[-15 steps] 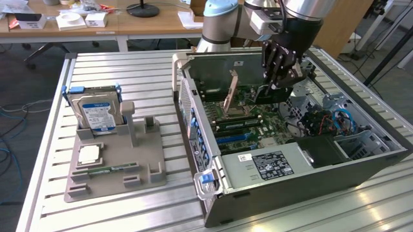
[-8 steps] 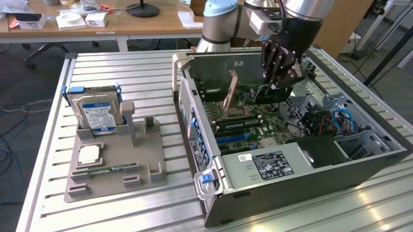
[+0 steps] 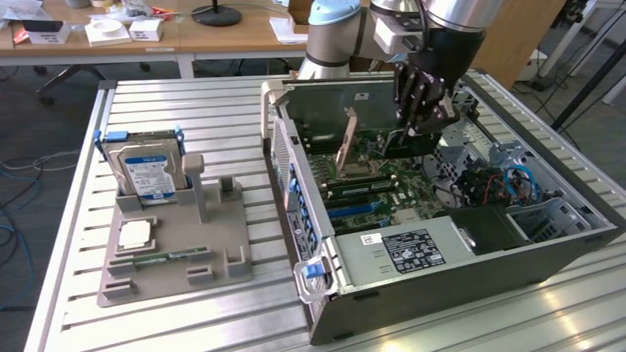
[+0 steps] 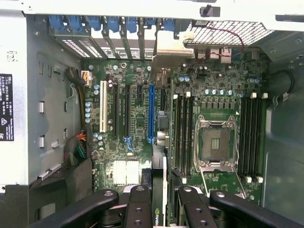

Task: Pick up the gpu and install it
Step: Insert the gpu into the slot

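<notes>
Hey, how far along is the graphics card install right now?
Pickup looks done: the jaws are clamped on the gpu, held edge-on over the open case. In hand: it hangs above the motherboard. Left: seating it, since the long blue slot stands bare.

The slatted metal table [image 3: 196, 95] carries two things. The open computer case [image 3: 470, 279] stands directly beneath the fingers [image 3: 418, 88]. A grey parts tray [image 3: 176, 242] lies well off to the exterior view's left of them, apart from the case.
</notes>
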Robot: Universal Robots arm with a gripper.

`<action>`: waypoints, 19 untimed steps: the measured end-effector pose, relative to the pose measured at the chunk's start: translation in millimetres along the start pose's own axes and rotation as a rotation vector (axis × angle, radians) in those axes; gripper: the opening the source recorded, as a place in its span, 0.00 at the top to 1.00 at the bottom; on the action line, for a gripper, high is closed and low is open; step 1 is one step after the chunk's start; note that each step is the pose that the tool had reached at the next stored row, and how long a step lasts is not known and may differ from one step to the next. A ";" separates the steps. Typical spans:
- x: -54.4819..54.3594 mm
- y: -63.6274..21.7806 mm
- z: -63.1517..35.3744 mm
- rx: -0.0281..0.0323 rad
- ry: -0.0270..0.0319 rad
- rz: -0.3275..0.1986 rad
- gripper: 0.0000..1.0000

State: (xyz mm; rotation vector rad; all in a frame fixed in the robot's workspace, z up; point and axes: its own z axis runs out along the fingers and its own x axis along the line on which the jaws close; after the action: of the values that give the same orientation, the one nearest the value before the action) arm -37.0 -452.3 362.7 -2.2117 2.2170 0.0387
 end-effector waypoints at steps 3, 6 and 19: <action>0.4 0.2 2.1 0.0000 -0.0001 0.000 0.74; 0.6 0.7 4.9 0.0001 -0.0001 0.000 0.74; 0.8 2.0 12.3 0.0000 -0.0001 0.000 0.74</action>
State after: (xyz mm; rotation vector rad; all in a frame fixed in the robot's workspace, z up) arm -39.1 -452.8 350.3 -2.2114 2.2171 0.0387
